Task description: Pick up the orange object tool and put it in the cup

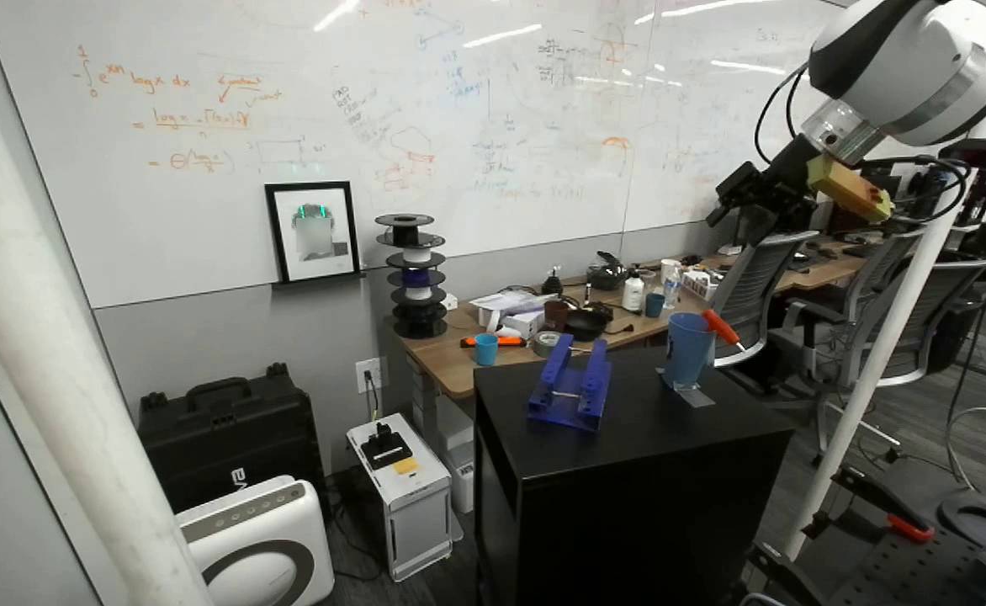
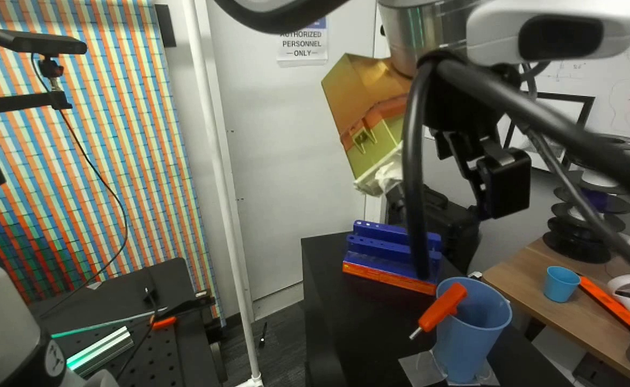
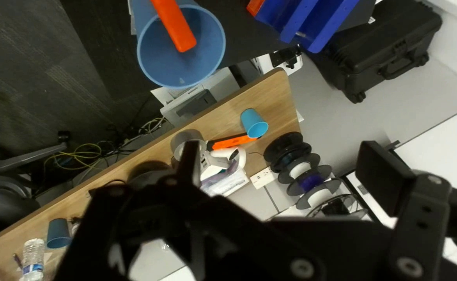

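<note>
The cup (image 1: 688,349) is a light-blue tumbler standing upright on the black cabinet, taped at its base; it also shows in an exterior view (image 2: 468,344) and the wrist view (image 3: 209,43). The orange tool (image 2: 443,307) has a thin metal shaft and lies tilted at the cup's rim. Its handle end is over the opening and its shaft points down outside the cup. It also shows in an exterior view (image 1: 718,326) and the wrist view (image 3: 176,27). My gripper (image 3: 287,168) is open and empty, raised well above the cup and apart from it; it also shows in an exterior view (image 1: 724,202).
A dark blue blocky holder (image 1: 573,387) stands on the black cabinet (image 1: 628,454) beside the cup. A wooden desk (image 1: 451,370) behind holds a small blue cup (image 1: 485,348), an orange knife (image 3: 230,141) and spools (image 1: 417,278). White poles (image 2: 221,177) stand nearby.
</note>
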Controlling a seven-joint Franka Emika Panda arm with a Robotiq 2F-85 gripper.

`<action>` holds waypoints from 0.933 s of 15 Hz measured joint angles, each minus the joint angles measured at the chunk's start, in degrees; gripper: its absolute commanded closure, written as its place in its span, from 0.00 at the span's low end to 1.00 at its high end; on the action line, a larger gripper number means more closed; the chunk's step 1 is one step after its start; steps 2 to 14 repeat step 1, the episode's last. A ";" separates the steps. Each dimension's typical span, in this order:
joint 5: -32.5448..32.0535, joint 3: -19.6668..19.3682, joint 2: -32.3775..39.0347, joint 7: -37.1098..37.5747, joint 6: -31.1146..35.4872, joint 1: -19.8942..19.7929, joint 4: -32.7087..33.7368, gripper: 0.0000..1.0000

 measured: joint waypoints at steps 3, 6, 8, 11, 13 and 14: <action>-0.03 0.14 -1.41 0.15 -0.67 -0.01 -0.09 0.00; -0.03 0.14 -1.41 0.15 -0.67 -0.01 -0.09 0.00; -0.03 0.14 -1.41 0.15 -0.67 -0.01 -0.09 0.00; -0.03 0.14 -1.41 0.15 -0.67 -0.01 -0.09 0.00; -0.03 0.14 -1.41 0.15 -0.67 -0.01 -0.09 0.00; -0.03 0.14 -1.41 0.15 -0.67 -0.01 -0.09 0.00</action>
